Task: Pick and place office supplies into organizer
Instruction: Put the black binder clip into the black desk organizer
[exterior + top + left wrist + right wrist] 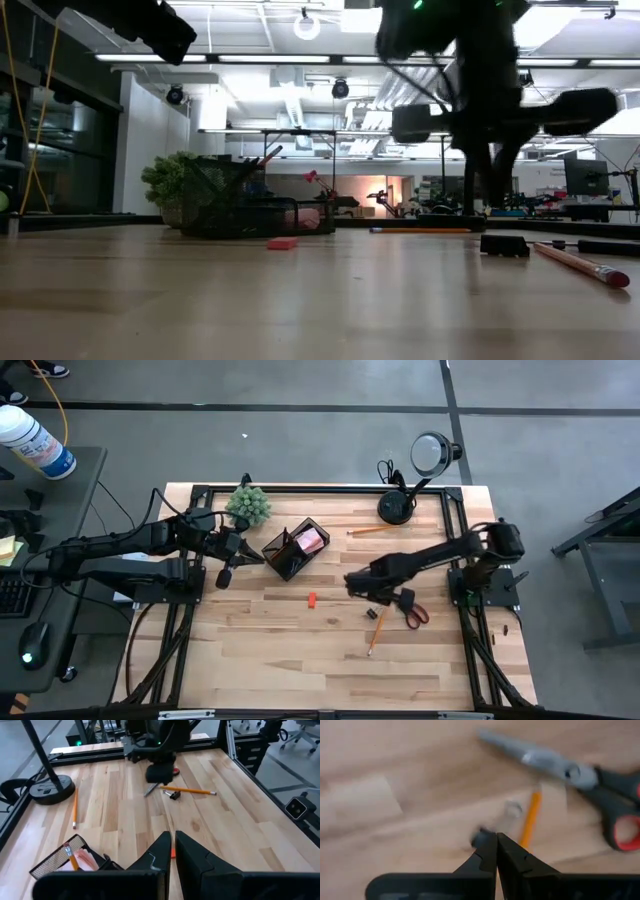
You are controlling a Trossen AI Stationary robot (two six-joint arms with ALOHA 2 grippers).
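- Hovering above the counter (300,650), my right claw (352,584) hangs closed and empty, its two fingers (487,851) pressed together.
- Landmark for everything here is the organizer (292,550), a dark mesh box standing on the counter just beside the green plant (248,505).
- My right claw sits well apart from the organizer, on the side away from the plant, with the small red-orange block (312,599) lying between them.
- Near that claw lie the red-handled scissors (413,612), one pencil (376,633) and a tiny black piece (371,613), all farther from the organizer than the block.
- A second pencil (375,530) lies between the organizer and the lamp base (396,509).
- Inside the organizer show the pink sticky-note pad (311,540) and an upright pencil (70,858).
- My left claw (224,574) waits closed just beside the organizer, gripping nothing.
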